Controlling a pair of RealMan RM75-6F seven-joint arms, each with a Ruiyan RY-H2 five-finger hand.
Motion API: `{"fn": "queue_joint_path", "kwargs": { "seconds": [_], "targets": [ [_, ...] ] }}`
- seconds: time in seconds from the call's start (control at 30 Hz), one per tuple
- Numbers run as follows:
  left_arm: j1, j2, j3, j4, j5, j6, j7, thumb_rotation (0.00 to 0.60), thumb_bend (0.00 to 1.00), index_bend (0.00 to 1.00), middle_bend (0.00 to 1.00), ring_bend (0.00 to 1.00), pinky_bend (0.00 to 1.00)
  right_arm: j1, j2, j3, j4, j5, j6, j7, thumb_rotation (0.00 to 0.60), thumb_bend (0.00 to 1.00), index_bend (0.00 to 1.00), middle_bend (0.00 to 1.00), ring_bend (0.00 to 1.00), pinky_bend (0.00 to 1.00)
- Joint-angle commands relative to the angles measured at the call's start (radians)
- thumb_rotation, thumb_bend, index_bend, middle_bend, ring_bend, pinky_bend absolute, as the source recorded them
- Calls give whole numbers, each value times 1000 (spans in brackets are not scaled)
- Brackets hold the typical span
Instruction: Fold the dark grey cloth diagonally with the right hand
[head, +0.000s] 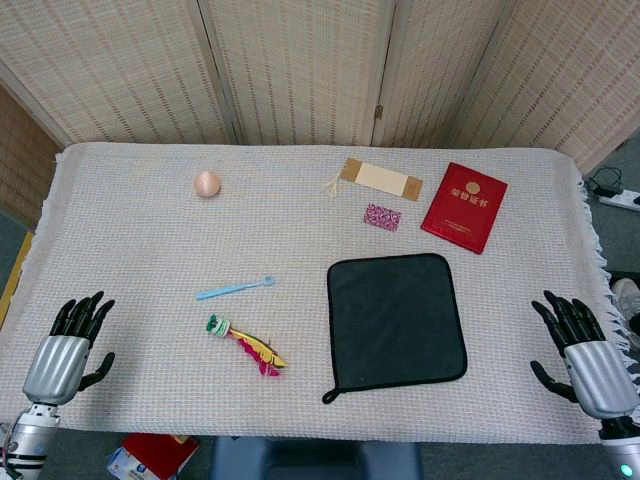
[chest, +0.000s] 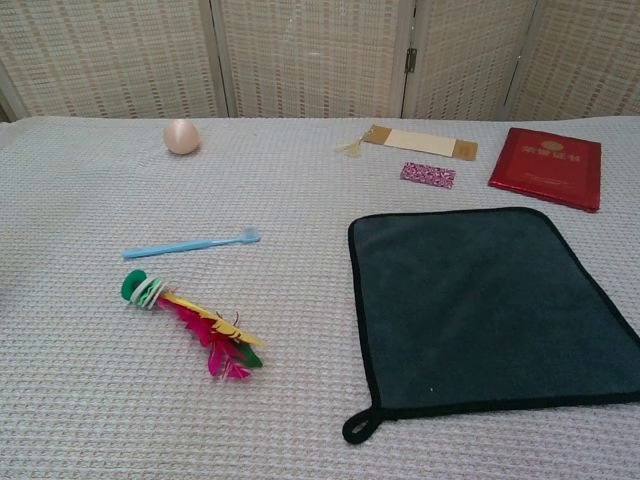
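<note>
The dark grey cloth (head: 396, 320) (chest: 490, 305) lies flat and unfolded on the table, right of centre, with a black trim and a small hanging loop at its near left corner. My right hand (head: 582, 350) hovers over the table's right near edge, fingers spread and holding nothing, well to the right of the cloth. My left hand (head: 70, 345) hovers over the left near edge, fingers apart and empty. Neither hand shows in the chest view.
A red booklet (head: 464, 206) (chest: 547, 167), a small patterned pouch (head: 382, 216) (chest: 428, 174) and a tan bookmark (head: 381, 178) lie beyond the cloth. A blue toothbrush (head: 235, 289), a feathered shuttlecock (head: 244, 345) and a peach ball (head: 207, 183) lie to the left.
</note>
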Motion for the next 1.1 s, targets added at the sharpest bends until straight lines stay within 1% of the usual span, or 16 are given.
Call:
{"fn": "queue_joint_path", "kwargs": {
  "seconds": [0.03,0.17,0.27,0.3,0.4,0.5,0.53,0.63,0.67,0.77,0.87,1.1],
  "targets": [
    [-1,0,-1,0,0,-1,-1,576,452,0,0,0,0,3,-4,1,2,5,-8,-6,600,374,0,0,0,0],
    [-5,3,-5,2,-1,-6,-14,575,453,0,0,0,0,17,-18,8,8,5,-24,-20,600,374,0,0,0,0],
    [-11,5,-8,6,-6,-16,-25,575,453,0,0,0,0,55,-23,31,17,9,-60,-34,600,374,3,0,0,0],
    [-14,5,-9,8,-7,-21,-29,577,453,0,0,0,0,84,-19,48,17,14,-89,-37,600,374,19,0,0,0],
    [-19,6,-8,11,-7,-30,-37,576,453,0,0,0,0,175,-10,102,19,39,-184,-41,600,374,127,0,0,0],
    [-18,7,-9,12,-7,-28,-41,575,452,0,0,0,0,276,-23,153,35,69,-296,-52,600,374,266,0,0,0],
    [-18,8,-9,12,-7,-26,-43,575,452,0,0,0,0,306,-30,165,42,81,-334,-55,600,374,299,0,0,0],
    [-17,11,-13,12,-10,-21,-52,578,453,0,0,0,0,407,-74,201,79,118,-456,-57,600,374,327,0,0,0],
    [-16,13,-15,13,-12,-19,-56,578,453,0,0,0,0,446,-98,211,102,133,-504,-52,600,374,337,0,0,0],
    [-14,15,-20,14,-15,-13,-63,576,453,0,0,0,0,527,-170,227,186,148,-586,-47,600,375,375,0,0,0],
    [-13,19,-22,15,-22,-13,-73,575,452,0,0,0,0,610,-266,236,299,168,-664,-33,600,374,382,0,0,0],
    [-14,28,-30,18,-37,-19,-92,577,450,0,0,0,0,757,-465,239,544,183,-779,27,600,374,393,0,0,0]
  ]
}}
